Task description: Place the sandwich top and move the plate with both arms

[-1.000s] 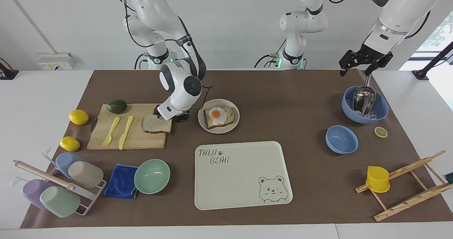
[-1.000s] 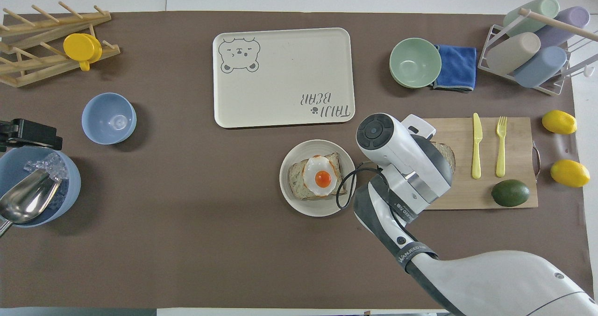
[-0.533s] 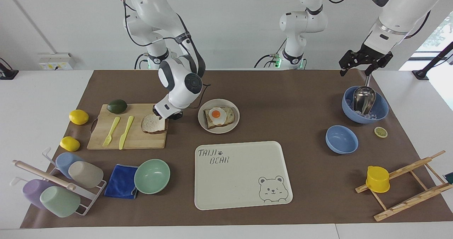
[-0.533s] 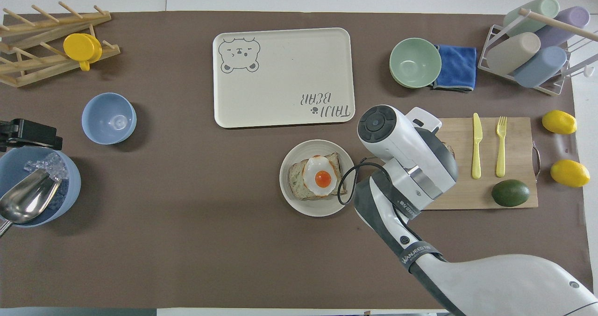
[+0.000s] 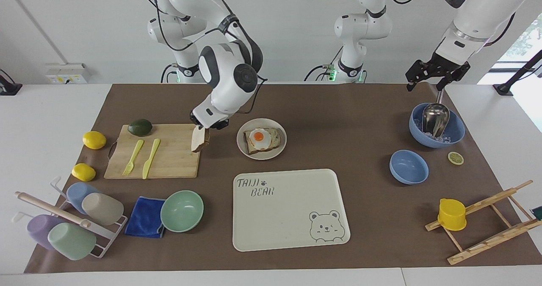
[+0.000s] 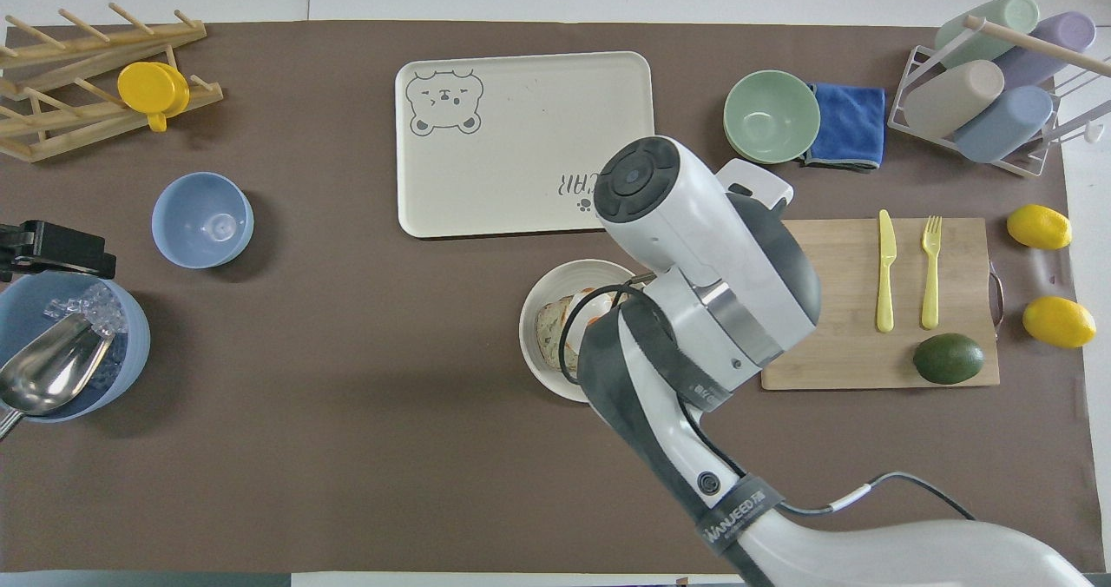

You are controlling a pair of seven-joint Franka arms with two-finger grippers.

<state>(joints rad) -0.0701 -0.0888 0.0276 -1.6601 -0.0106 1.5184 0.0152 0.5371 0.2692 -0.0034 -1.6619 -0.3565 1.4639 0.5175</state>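
From overhead my own right arm [image 6: 694, 257] blocks most of the plate [image 6: 542, 296] and the egg toast on it, plus my right gripper and the bread slice by the cutting board [image 6: 868, 361]. My left gripper [image 6: 52, 248] gets clipped by the picture's edge beside the ice bowl [image 6: 130, 344].

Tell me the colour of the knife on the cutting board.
Pale yellow knife, clearest in the overhead view.
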